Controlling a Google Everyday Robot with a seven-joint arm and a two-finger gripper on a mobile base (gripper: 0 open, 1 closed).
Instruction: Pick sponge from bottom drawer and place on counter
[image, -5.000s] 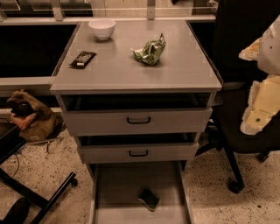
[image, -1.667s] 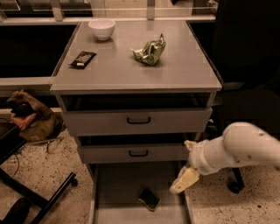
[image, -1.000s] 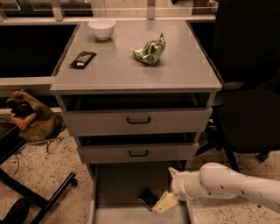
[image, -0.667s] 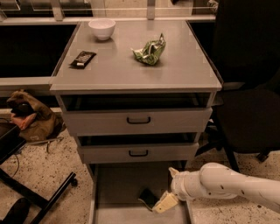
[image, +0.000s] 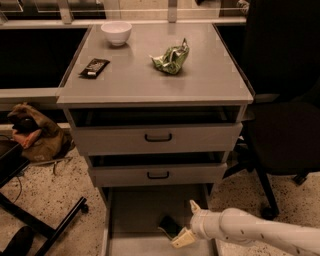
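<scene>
The sponge (image: 169, 225) lies on the bare floor of the bottom drawer (image: 132, 215), which is pulled out at the foot of the cabinet. It shows a dark top and a lighter edge. My gripper (image: 188, 223) reaches in from the lower right on a white arm. It sits low over the drawer, just right of the sponge. Its two tan fingers are spread apart, one above and one below, with nothing between them. The grey counter (image: 145, 82) is the cabinet top, above the two drawers with black handles.
On the counter are a white bowl (image: 116, 32), a flat black wrapper (image: 94, 67) and a crumpled green foil bag (image: 171, 57). A black office chair (image: 287, 125) stands at the right. A brown bag (image: 35, 137) and a black chair base (image: 45, 225) are on the floor at left.
My arm came down from the upper right to the bottom drawer, moving left toward the sponge. It is moving now. The sponge has not moved.
</scene>
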